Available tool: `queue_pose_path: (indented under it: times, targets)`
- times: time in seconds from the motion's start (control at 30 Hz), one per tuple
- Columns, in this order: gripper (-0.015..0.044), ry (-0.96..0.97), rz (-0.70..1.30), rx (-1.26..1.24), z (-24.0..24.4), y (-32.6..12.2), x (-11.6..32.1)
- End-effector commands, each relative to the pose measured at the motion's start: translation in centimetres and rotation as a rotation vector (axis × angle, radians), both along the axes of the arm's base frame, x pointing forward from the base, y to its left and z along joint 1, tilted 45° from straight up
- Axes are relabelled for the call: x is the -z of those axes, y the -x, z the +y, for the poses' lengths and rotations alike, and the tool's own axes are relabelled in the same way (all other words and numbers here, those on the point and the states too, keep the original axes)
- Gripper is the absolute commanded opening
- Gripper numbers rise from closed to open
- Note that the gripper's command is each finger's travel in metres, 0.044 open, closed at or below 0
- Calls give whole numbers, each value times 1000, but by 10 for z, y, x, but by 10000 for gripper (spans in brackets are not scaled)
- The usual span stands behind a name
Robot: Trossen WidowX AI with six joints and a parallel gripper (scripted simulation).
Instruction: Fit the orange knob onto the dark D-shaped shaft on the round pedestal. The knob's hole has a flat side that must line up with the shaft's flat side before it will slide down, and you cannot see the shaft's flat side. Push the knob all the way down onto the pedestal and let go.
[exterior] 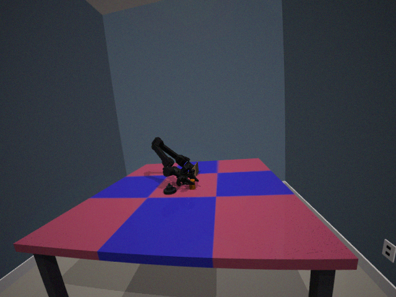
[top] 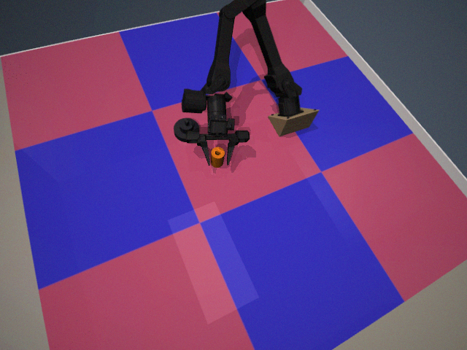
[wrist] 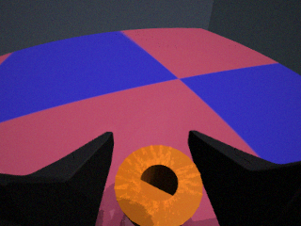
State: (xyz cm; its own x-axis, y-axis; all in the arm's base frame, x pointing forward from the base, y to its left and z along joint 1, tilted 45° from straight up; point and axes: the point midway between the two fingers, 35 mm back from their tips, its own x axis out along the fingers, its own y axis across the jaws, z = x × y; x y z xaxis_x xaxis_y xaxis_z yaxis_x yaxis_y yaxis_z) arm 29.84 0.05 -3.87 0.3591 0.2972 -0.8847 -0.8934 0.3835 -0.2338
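The orange knob point(top: 217, 162) point(exterior: 192, 185) point(wrist: 129, 188) stands upright on the table's red square. In the wrist view its D-shaped hole point(wrist: 162, 176) faces up, with the flat side at the lower left, sloping down to the right. My gripper point(top: 218, 164) point(exterior: 195, 182) point(wrist: 150, 137) is open, its fingers on either side of the knob with a gap showing at each side. The dark round pedestal point(top: 179, 130) point(exterior: 169, 192) with its upright shaft point(top: 187, 122) point(exterior: 169, 185) stands beside the gripper, to its left in the top view. The shaft's flat side cannot be seen.
A tan wedge-shaped block point(top: 295, 122) point(exterior: 196, 169) is at the arm's base end, right of the gripper in the top view. The gripper's left side overlaps the pedestal's edge in that view. The checkered table point(top: 113, 188) point(exterior: 255, 217) lies under everything.
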Motion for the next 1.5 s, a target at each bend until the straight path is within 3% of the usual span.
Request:
queue_pose_path:
  times: [0.0,0.33,0.57,0.8,1.0,1.23,1.47]
  targets:
    - [260,0,-2,-1,0,0,0]
    - [260,0,-2,-1,0,0,0]
    - [440,0,-2,-1,0,0,0]
    - [440,0,-1,-1,2,-1,-2]
    - [440,-3,-1,0,54,-9,-56]
    - [440,3,10,5,57,-9,-57]
    - [440,336,352,175,59,-3,-41]
